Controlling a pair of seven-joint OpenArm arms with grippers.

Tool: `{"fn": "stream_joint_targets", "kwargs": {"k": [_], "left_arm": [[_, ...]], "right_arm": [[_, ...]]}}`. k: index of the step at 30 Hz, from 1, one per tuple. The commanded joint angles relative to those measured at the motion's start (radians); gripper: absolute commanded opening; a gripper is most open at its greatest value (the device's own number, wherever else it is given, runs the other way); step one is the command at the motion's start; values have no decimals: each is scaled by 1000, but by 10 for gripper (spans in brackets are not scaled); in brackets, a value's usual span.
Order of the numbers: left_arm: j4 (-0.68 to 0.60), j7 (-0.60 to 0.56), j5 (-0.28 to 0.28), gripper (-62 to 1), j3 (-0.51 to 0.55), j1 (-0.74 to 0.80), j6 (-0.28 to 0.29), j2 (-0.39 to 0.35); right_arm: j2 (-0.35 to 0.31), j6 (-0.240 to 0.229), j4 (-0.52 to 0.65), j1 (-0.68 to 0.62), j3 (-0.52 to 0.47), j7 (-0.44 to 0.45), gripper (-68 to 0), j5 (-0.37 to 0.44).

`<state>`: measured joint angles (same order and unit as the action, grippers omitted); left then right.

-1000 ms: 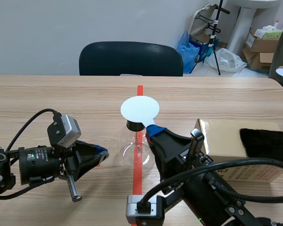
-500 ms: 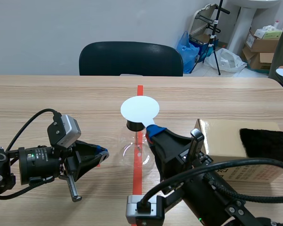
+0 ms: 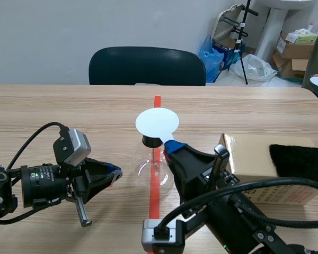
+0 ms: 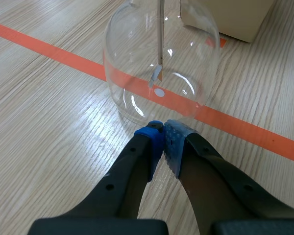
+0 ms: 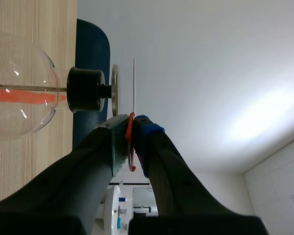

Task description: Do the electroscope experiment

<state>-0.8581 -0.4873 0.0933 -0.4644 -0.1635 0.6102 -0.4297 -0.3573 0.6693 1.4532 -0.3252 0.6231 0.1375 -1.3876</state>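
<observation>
The electroscope is a clear glass flask (image 3: 155, 170) on the orange tape line, with a black stopper (image 3: 150, 141), a metal rod and a small foil leaf (image 4: 155, 77) inside. My right gripper (image 3: 172, 146) is shut on the handle of a white disc (image 3: 157, 121), which it holds over the flask's top. In the right wrist view the white disc (image 5: 134, 83) shows edge-on, a small gap from the electroscope's metal plate (image 5: 115, 90). My left gripper (image 4: 162, 126) is shut on nothing, low on the table, with its tips just short of the glass flask (image 4: 161, 54).
A cardboard box (image 3: 254, 159) with a black fur cloth (image 3: 298, 163) on top stands at the right, close behind my right arm. A dark chair (image 3: 147, 66) is at the table's far edge. Bare wood lies to the left and far side.
</observation>
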Motion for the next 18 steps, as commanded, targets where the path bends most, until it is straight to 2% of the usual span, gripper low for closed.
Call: {"fn": "stream_joint_targets", "kwargs": {"k": [1,7,18], "left_arm": [[-18,-14,-14,-568,3,-5,2,2],[-18,-14,-14,-568,3,-5,2,2],[-18,-14,-14,-568,3,-5,2,2]], "right_arm": [[-3,11,10,12,-3,-16,-665,4],[-3,11,10,12,-3,-106,-665,4],[-3,11,10,12,-3,-379,-665,4]]}}
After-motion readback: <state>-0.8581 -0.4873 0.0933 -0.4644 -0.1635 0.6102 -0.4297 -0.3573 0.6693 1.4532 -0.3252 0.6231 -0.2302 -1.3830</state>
